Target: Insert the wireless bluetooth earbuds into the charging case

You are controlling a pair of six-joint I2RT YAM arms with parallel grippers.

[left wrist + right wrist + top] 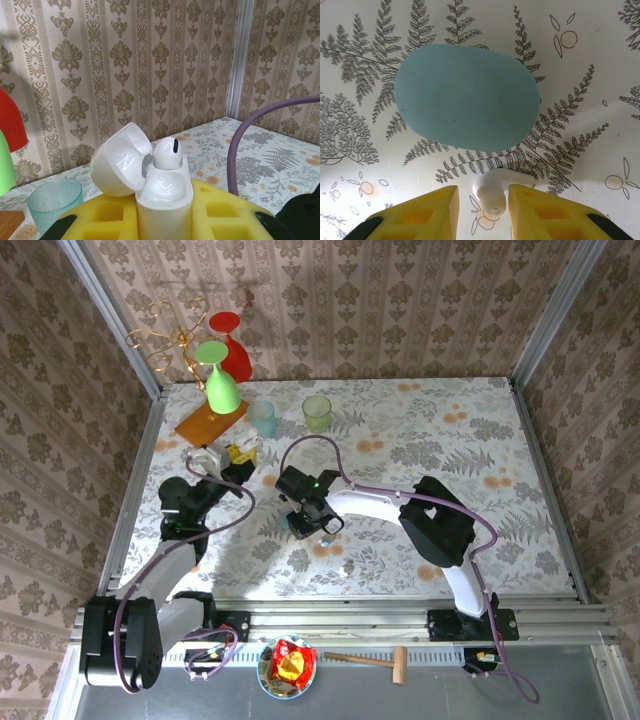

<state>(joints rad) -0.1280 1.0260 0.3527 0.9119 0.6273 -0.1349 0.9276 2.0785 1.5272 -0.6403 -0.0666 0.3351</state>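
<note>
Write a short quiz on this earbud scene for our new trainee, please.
1. True or false: the white case held in the left pincer is closed.
2. What lies between the fingers of the right pincer? A) a white earbud B) a green cup C) a hammer
3. Which colour is the case on the table beside that earbud?

Key: 1 false, it stands open with one bud seated inside; 2 A; 3 light blue.
</note>
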